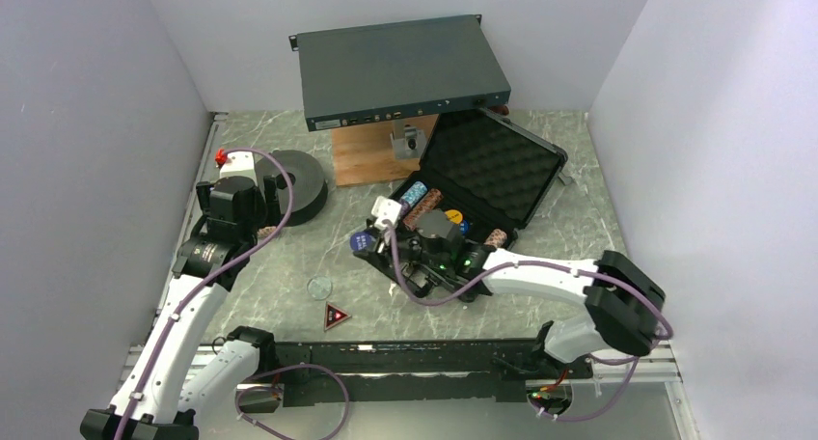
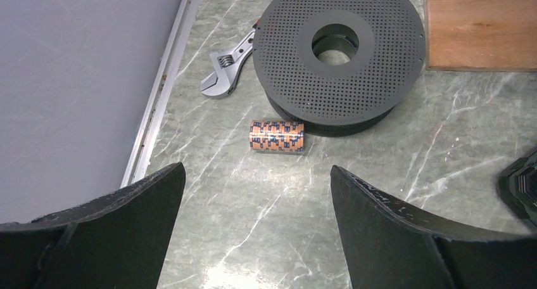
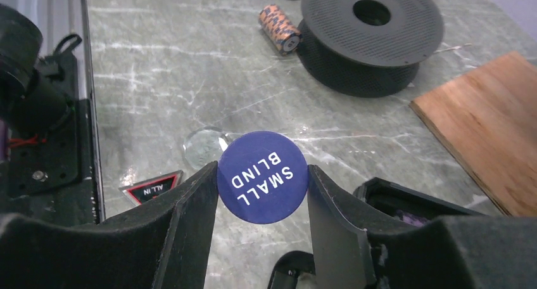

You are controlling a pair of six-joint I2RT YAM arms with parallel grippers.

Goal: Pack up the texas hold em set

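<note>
Where the right claw (image 3: 263, 172) meets the set, its two fingers stand about half apart and pinch the blue button (image 3: 263, 177), marked SMALL BLIND, edge to edge, face toward the wrist camera. In the top view the button hangs just off the near-left corner of the open case (image 1: 494, 165), whose foam-lined lid leans back to the right. Chip rolls (image 1: 424, 208) and a yellow button (image 1: 453, 216) lie in the case's tray, beside the right wrist. The left claw (image 2: 256, 172) is spread wide and holds nothing; an orange chip roll (image 2: 277, 137) lies on its side ahead of it, in line with the gap between the fingers and touching or almost touching the spool (image 2: 339, 48). A wrench (image 2: 225, 67) lies against the spool's far-left side, near the left wall (image 2: 76, 80). Bare table (image 1: 280, 266) runs between the two claws, broken by a clear disc (image 1: 319, 287) and, nearer the front rail, the triangle (image 1: 337, 316). Beyond the spool lies a board (image 2: 481, 26); the grey box (image 1: 395, 68) stands above it at the back, close to the case's lid.
</note>
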